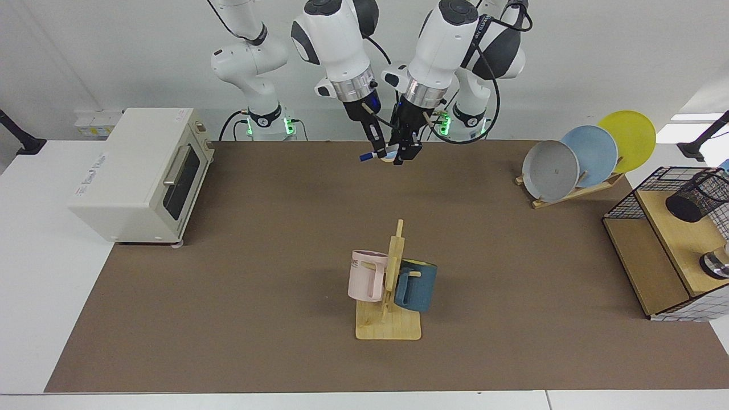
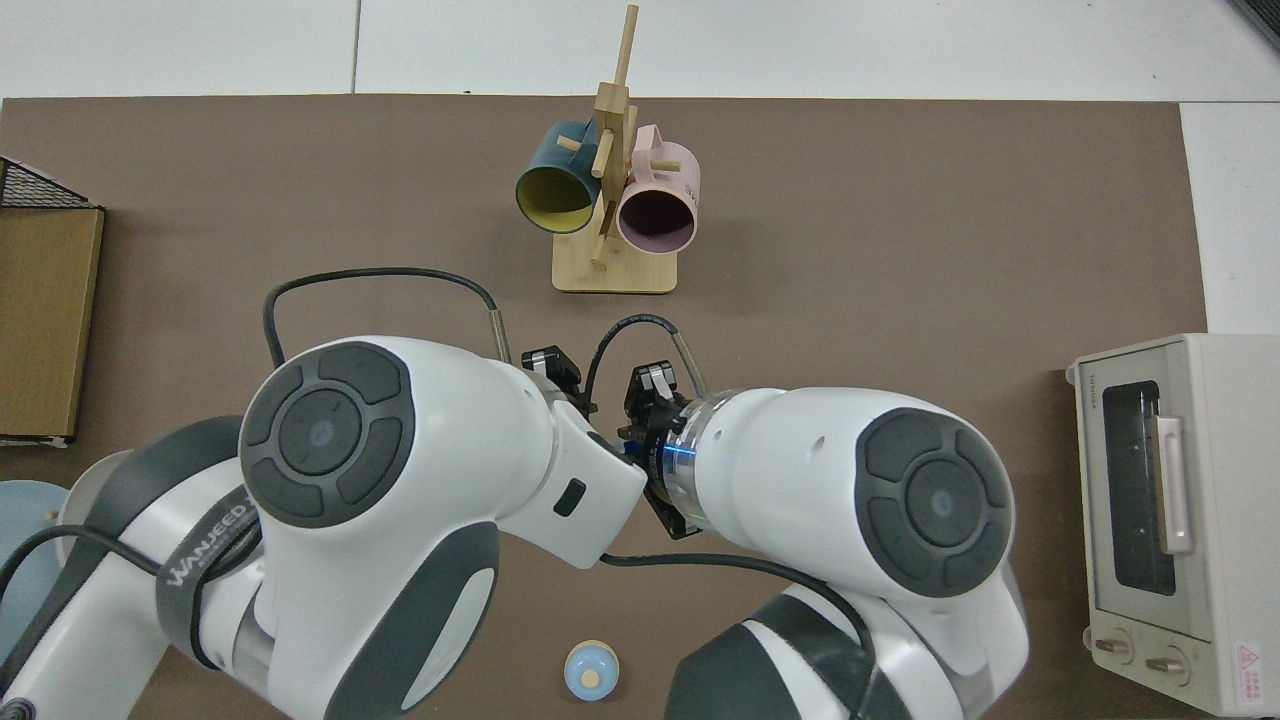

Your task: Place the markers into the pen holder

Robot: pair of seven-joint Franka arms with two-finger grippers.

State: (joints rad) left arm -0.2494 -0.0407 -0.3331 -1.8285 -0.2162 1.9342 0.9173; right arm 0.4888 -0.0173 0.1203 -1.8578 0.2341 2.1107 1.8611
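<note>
The marker (image 1: 380,152), a white barrel with a dark blue cap, hangs nearly level above the table's far edge. My right gripper (image 1: 374,149) is shut on its middle, with the cap sticking out toward the toaster side. My left gripper (image 1: 406,152) is open at the same height, its fingers around the marker's tail end. In the top view both wrists cover the marker and the grippers. The pen holder (image 1: 696,197), a black mesh cup, lies tilted on the wooden shelf at the far right of the facing view.
A mug tree (image 1: 390,296) with a pink and a blue mug stands mid-table. A toaster oven (image 1: 142,171) sits at the facing view's left, a plate rack (image 1: 586,154) at its right. A wire basket shelf (image 1: 643,188) carries a metal cup (image 1: 716,263). A small blue round object (image 2: 590,672) lies below the grippers.
</note>
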